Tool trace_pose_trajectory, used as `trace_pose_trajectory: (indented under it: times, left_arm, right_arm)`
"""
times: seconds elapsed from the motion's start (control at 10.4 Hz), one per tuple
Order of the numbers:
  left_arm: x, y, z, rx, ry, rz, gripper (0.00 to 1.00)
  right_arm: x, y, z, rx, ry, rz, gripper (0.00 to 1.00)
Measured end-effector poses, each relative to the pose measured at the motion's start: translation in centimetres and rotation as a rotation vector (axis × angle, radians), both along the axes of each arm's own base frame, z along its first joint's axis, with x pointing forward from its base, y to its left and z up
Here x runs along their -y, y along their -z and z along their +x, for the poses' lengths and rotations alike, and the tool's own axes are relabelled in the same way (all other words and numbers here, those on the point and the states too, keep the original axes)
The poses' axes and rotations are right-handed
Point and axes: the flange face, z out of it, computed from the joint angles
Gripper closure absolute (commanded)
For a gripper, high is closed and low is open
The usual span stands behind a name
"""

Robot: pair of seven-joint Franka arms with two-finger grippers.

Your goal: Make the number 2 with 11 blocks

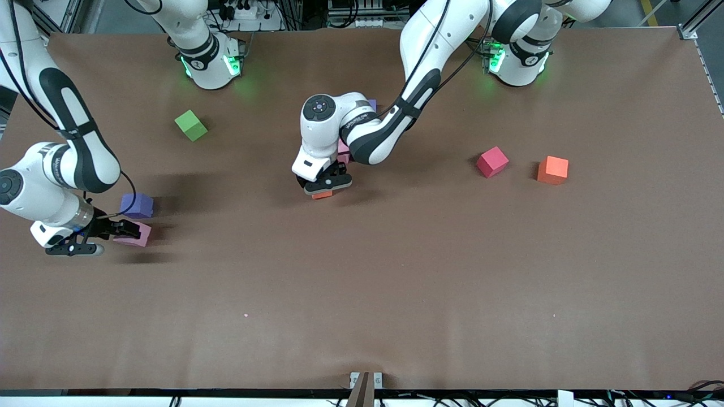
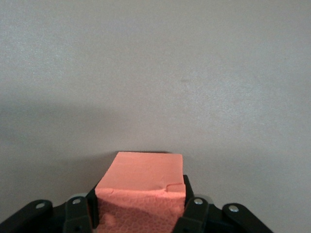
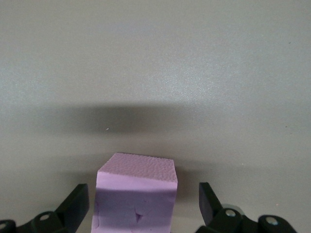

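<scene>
- Near the middle of the brown surface [image 1: 396,282], the left claw [image 1: 325,188] is down low, reaching in from the left arm's base.
- Its fingers [image 2: 194,213] are opening on two sides of a red block [image 1: 322,195], so this claw is releasing that block; the left wrist view shows the block [image 2: 141,189] between the dark pads with its top face clear.
- Just beside the left arm's wrist, mostly hidden by it, sit a pink block [image 1: 343,151] and a sliver of a purple one [image 1: 372,104]; how many more lie under the arm cannot be told.
- Toward the right arm's end of the surface, the right claw [image 1: 116,233] is low with its fingers spread wide on either side of a pale pink block [image 1: 136,234], not touching it; the right wrist view shows gaps between that block [image 3: 136,199] and each finger [image 3: 75,206], so this claw is released.
- Just beside that pink block, farther from the front camera, rests a purple block [image 1: 137,205].
- Toward the left arm's end lie a deep pink block [image 1: 492,161] and an orange block [image 1: 552,170], near each other but apart.
- A green cube [image 1: 191,125] sits alone close to the right arm's base.
</scene>
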Motion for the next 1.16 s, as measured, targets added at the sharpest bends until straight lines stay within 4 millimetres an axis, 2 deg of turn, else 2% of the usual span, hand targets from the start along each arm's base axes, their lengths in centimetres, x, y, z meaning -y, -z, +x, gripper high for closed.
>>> trace_pose_trajectory:
  times: [0.1,0.19,0.29,0.39,0.48,0.68,0.77,0.97,1.06,1.16]
  left_arm:
    - [0.0,0.1,-0.1,-0.001,0.001,0.001,0.0]
    - [0.1,0.1,-0.1,0.0,0.002,0.0,0.0]
    - [0.2,-0.1,-0.1,0.003,0.002,-0.005,0.0]
    - [0.3,-0.5,0.1,0.008,0.0,-0.012,0.0]
    - [0.4,-1.2,0.4,0.015,-0.004,-0.021,0.0]
    - [-0.2,-4.1,2.1,0.019,-0.065,-0.041,0.0]
    - [-1.5,-6.0,3.8,0.008,-0.104,-0.039,0.0]
    - [-5.5,-9.4,7.3,-0.041,-0.186,0.019,0.0]
    - [-7.6,-10.2,8.6,-0.073,-0.222,0.051,0.0]
    - [-9.9,-10.2,9.2,-0.104,-0.248,0.08,0.0]
  right_arm:
    - [-0.1,0.3,0.0,0.013,0.0,0.0,0.16]
    - [-0.3,0.8,-0.2,0.029,-0.002,0.001,0.31]
    - [-0.6,1.6,-0.5,0.039,-0.005,0.004,0.66]
    - [-0.9,2.2,-0.7,0.04,-0.021,0.007,0.91]
    - [-1.0,2.4,-0.7,0.041,-0.045,0.006,1.0]
    - [-2.0,2.3,-0.5,0.039,-0.094,0.006,1.0]
    - [-4.0,2.2,-0.1,0.029,-0.129,0.008,1.0]
    - [-9.9,1.3,1.1,0.025,-0.17,0.011,1.0]
    - [-13.2,0.7,1.4,0.018,-0.152,0.017,1.0]
    - [-16.8,0.2,1.4,-0.002,-0.111,0.028,1.0]
